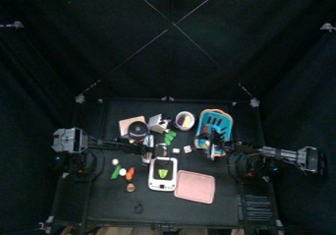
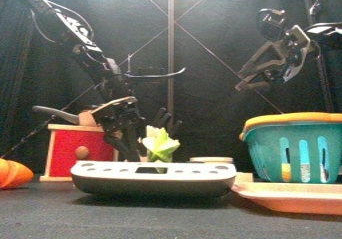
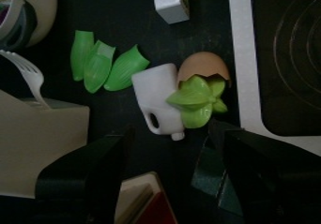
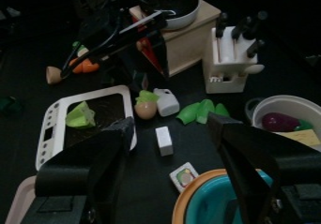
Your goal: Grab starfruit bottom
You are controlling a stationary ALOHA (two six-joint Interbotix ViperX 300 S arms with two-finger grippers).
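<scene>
Landmark: scale [image 2: 154, 178].

- An orange item [image 2: 11, 173] is lying far left of the scale, cut off by the picture edge; what it is I cannot tell.
- A red box [image 2: 74, 148] is standing behind the scale's left end. Its contents are not showing.
- The left gripper [image 3: 160, 171] is hanging behind the scale, above its left half. Its fingers are spread wide and released, gripping nothing.
- The starfruit [image 3: 198, 95] is sitting just behind the scale's middle and just ahead of the left gripper's spread fingers, not between them. It is pale green and glossy, with sharp ribs fanning out in points. It is pressing against a brown eggshell [image 3: 204, 68] and a white jug [image 3: 160, 101]. From the front its lower part is hiding behind the scale.
- The scale's platform is carrying one green piece [image 4: 82, 115].
- More green leaf pieces [image 3: 100, 61] are lying beyond the jug, apart from the starfruit.
- A knife block [image 4: 232, 54] is standing well behind the scale.
- A bowl [image 4: 286, 115] behind the scale's right side is holding something purple and something yellow, both too small to name.
- A pink board [image 2: 287, 195] is lying just right of the scale.
- A teal basket [image 2: 297, 148] with an orange rim is standing right of the scale. Something yellow is showing through its slats, hard to make out.
- The right gripper [image 4: 170, 171] is hanging high above the basket, fingers apart and empty.
</scene>
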